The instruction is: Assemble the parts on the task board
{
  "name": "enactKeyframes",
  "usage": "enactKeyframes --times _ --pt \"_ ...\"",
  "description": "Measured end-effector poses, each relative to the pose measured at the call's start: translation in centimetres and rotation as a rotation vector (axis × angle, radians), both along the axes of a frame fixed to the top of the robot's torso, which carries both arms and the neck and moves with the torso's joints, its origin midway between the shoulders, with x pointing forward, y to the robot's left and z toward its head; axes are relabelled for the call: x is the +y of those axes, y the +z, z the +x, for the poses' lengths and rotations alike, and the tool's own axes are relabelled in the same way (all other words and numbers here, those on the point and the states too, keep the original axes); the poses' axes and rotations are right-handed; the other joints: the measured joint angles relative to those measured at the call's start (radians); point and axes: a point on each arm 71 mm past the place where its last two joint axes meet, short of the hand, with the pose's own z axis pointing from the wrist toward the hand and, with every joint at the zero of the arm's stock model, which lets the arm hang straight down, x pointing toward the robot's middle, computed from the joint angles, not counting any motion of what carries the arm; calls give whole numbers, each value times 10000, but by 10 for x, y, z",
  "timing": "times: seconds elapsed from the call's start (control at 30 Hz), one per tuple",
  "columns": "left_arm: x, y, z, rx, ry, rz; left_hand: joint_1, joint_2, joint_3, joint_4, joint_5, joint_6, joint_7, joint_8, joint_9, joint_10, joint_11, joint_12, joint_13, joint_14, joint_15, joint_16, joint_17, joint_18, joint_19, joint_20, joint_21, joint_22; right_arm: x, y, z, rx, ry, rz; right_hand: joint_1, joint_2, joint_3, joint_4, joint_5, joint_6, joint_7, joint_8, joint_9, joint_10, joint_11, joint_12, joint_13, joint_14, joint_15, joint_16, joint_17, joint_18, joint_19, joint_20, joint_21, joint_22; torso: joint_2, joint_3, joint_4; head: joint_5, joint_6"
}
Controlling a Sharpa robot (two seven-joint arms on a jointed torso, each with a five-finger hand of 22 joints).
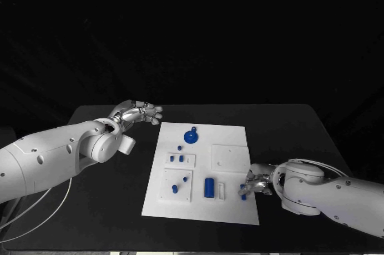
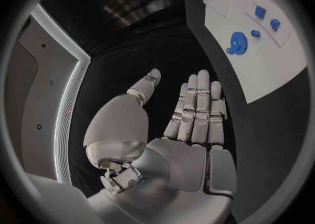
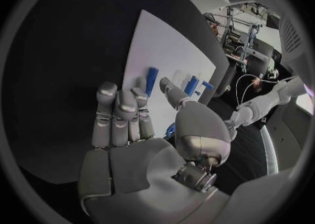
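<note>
At the task board [image 1: 228, 208] edge, blue part [image 1: 243, 189] under right hand [image 1: 254, 184] fingers [image 3: 146, 109] (left hand [image 1: 141, 112] apart) — unheld

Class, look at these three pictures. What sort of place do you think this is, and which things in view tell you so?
Most likely a robotics lab or test bench. A white task board with small blue parts lies on a black table against a dark backdrop, and the left hand and right hand reach in, fingers apart.
</note>
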Motion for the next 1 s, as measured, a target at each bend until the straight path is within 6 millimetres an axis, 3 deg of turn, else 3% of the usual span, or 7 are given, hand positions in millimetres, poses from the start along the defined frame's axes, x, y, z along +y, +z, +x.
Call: enactKeyframes --times 0.07,0.13,0.2,0.27,0.6,0.77,1.0 --pt "0 0 0 2 5 2 0 0 0 0 0 0 0 0 0 0 0 0 0 0 0 0 0 0 0 0 0 0 3 0 1 -186 116 -125 0 0 6 6 0 1 0 1 334 1 0 0 0 1 1 0 0 0 1 1 0 0 0 0 0 0 -10" --pt "1 0 0 4 5 4 0 0 0 0 0 0 0 0 0 0 0 0 0 0 0 0 0 0 0 0 0 -1 6 -1 1 -376 241 -254 0 0 34 34 0 1 0 1 1207 0 0 0 11 2 1 0 -1 0 0 1 0 0 1 -1 0 0 -17" --pt "1 0 0 6 4 4 0 0 0 0 0 0 1 0 0 0 0 0 0 0 0 0 10 0 0 0 0 4 9 -1 2 -554 365 -363 0 0 34 34 0 1 0 1 1218 1 0 0 18 3 2 0 2 0 1 2 0 0 1 -1 -1 6 -28" --pt "1 0 0 9 0 4 0 0 0 0 0 -1 1 0 0 0 0 0 0 0 0 0 11 0 0 0 0 8 13 -2 3 -788 549 -531 42 -41 107 38 0 2 0 2 1607 1 0 33 18 18 16 0 12 0 15 16 1 0 2 -1 0 9 -39" --pt "1 0 0 22 -14 2 1 0 0 0 0 -1 1 0 0 0 0 0 0 0 0 0 10 -1 0 0 0 7 30 -3 3 -1713 1436 -1262 728 -592 878 -65 0 38 34 4 2453 1 0 37 11 36 31 0 11 -1 75 -8 1 0 2 -7 5 19 -78" --pt "1 0 0 31 -18 3 1 0 0 0 0 -2 2 0 0 0 0 0 0 0 0 0 19 0 0 0 0 6 32 -3 2 -1893 1630 -1482 1062 -769 1065 -245 0 41 32 16 2468 1 -1 29 11 60 44 0 11 -2 77 -6 1 0 0 -12 14 4 -95" --pt "2 0 0 39 -1 12 1 0 0 0 0 -2 2 0 0 0 0 0 0 0 0 0 18 0 0 0 0 14 33 -3 1 -1968 1789 -1616 1399 -1166 1321 -173 0 41 32 17 2468 -36 36 30 0 60 45 0 10 -2 78 -4 1 0 -2 -18 13 -12 -115"
